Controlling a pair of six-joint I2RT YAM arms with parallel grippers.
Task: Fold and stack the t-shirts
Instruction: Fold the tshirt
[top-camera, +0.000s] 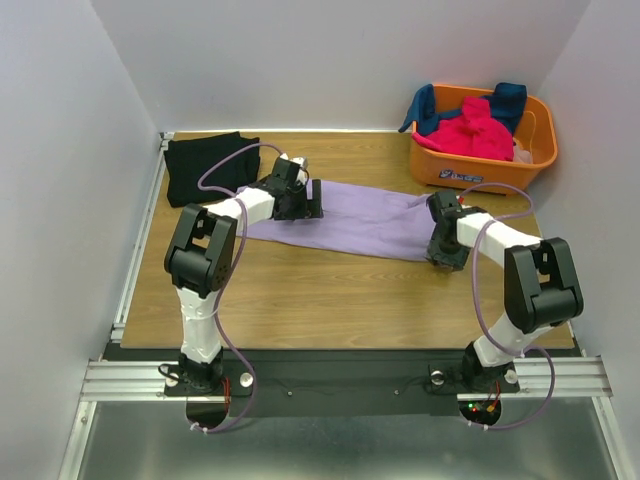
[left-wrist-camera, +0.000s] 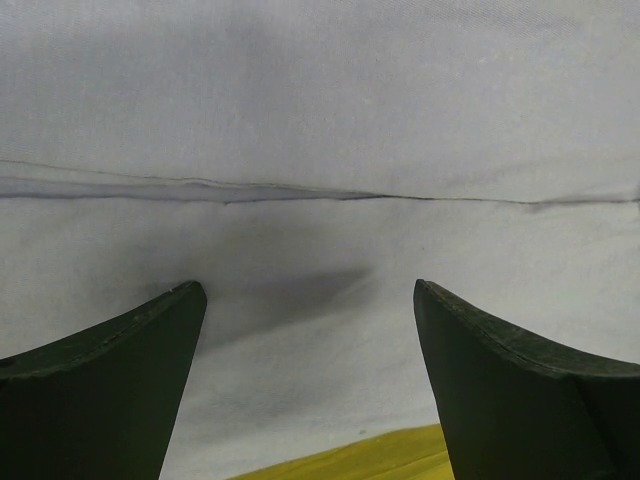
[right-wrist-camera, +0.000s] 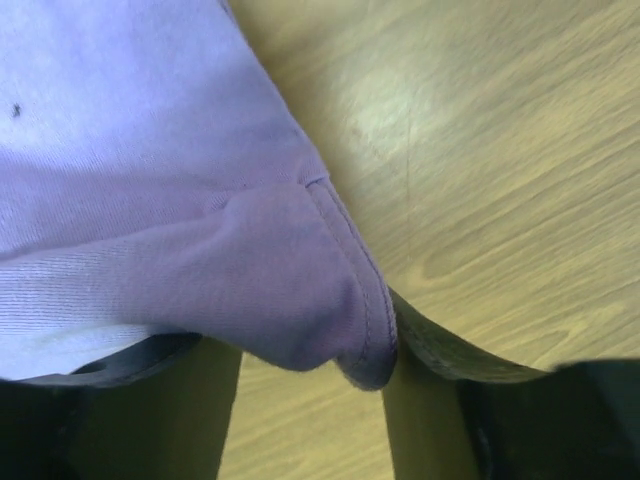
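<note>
Lavender knit shirt (top-camera: 370, 222) lies in one long strip across your wood-grain bench (top-camera: 330, 300). Your left end effector (left-wrist-camera: 310, 295) gapes over it. The right end effector (right-wrist-camera: 310, 335) straddles its stitched hem, grip unclear. One black shirt (top-camera: 205, 160) sits folded far-left. One pink shirt (top-camera: 470, 135) and one teal shirt (top-camera: 510, 100) fill one orange plastic basket (top-camera: 480, 170).

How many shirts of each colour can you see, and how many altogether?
purple shirt: 1
black shirt: 1
pink shirt: 1
blue shirt: 1
Total: 4 in view; the basket may hide more.
</note>
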